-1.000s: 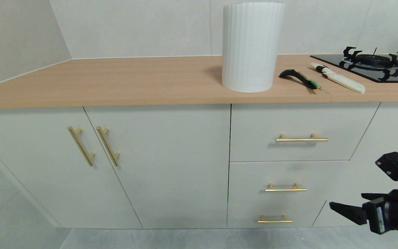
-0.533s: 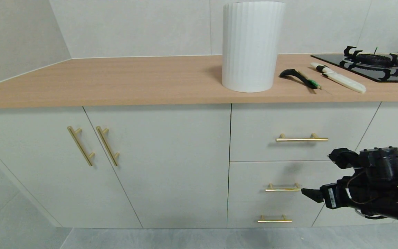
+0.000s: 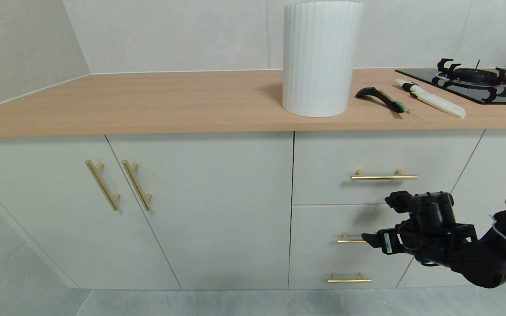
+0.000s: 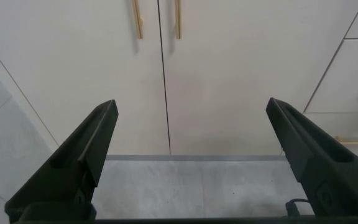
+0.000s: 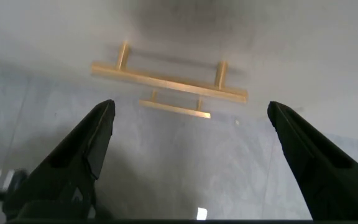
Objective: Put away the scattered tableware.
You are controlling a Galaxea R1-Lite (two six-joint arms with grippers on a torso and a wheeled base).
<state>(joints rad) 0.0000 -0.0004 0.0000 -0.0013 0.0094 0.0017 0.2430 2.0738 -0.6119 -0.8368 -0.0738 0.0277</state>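
Head view: right end effector (image 3: 375, 218), spread apart, sits just before the middle drawer handle (image 3: 349, 240), so drawer-opening seems in hand, next needing a clamp on that bar and a pull; tableware (image 3: 433, 101) lies on the desk's (image 3: 169, 101) far right.

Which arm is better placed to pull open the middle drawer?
Right. The right gripper, jaws open, is close to the middle drawer handle and faces it. The left gripper faces the double cabinet doors instead.
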